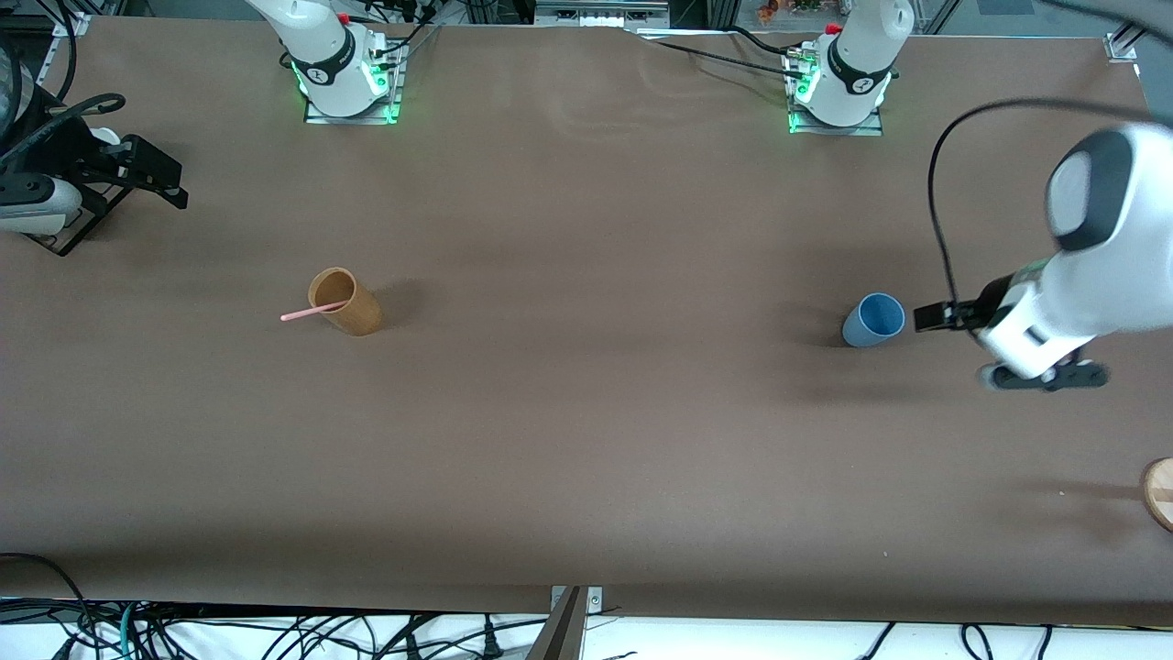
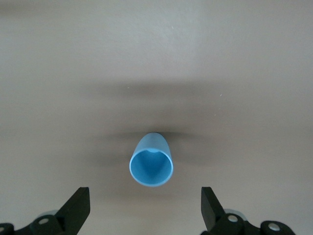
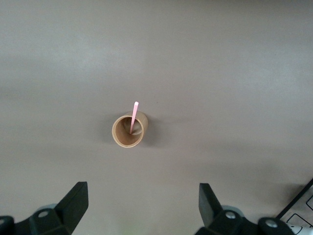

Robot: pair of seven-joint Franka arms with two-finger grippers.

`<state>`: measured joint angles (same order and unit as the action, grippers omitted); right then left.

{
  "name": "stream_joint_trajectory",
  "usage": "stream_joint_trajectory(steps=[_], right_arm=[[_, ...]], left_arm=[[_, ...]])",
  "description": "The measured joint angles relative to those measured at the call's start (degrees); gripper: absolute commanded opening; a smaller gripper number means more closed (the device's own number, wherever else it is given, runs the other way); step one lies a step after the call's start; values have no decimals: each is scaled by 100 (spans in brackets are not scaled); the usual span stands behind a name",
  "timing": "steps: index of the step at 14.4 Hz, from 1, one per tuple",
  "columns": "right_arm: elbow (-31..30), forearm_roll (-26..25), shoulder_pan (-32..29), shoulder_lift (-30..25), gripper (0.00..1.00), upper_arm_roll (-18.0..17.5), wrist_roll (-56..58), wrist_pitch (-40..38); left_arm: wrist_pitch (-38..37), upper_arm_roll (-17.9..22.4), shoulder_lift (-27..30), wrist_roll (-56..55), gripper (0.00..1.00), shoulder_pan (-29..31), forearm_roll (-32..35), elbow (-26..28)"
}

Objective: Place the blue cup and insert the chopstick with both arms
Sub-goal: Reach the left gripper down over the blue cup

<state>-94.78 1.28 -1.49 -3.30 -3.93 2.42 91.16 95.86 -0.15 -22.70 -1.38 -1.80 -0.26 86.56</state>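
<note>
The blue cup [image 1: 874,320] stands upright at the middle right of the front view, and the left gripper [image 1: 933,316] is well above it, fingers spread, holding nothing. The chopstick [image 1: 313,312] leans in the brown cup [image 1: 345,302] at middle left. The right gripper [image 1: 147,174], at upper left, is spread wide and empty.

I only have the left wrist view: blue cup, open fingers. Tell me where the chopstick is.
Observer: The chopstick leans in a brown cup, one end sticking out past the rim.
Operator: Place that cup for me.
Observer: Toward the right arm's end of the table, well apart from the blue cup.
Operator: Report the right gripper.
Observer: The right gripper is open and empty, at the right arm's end of the table.
</note>
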Motion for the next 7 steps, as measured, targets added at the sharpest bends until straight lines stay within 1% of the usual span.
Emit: stream_joint_trajectory(steps=[2,3,5,7], right_arm=[[0,0,0,0,100,0,0,-1],[0,0,0,1,100,0,0,-1],[0,0,0,1,100,0,0,-2],[0,0,0,2,100,0,0,-2]], left_arm=[[214,3,-270,395,100,147,0,104],[320,4,-311,515,100,226,0,231],[646,4,-249,626,100,301,0,576],[1302,-5,2,641,100,290,0,1194]])
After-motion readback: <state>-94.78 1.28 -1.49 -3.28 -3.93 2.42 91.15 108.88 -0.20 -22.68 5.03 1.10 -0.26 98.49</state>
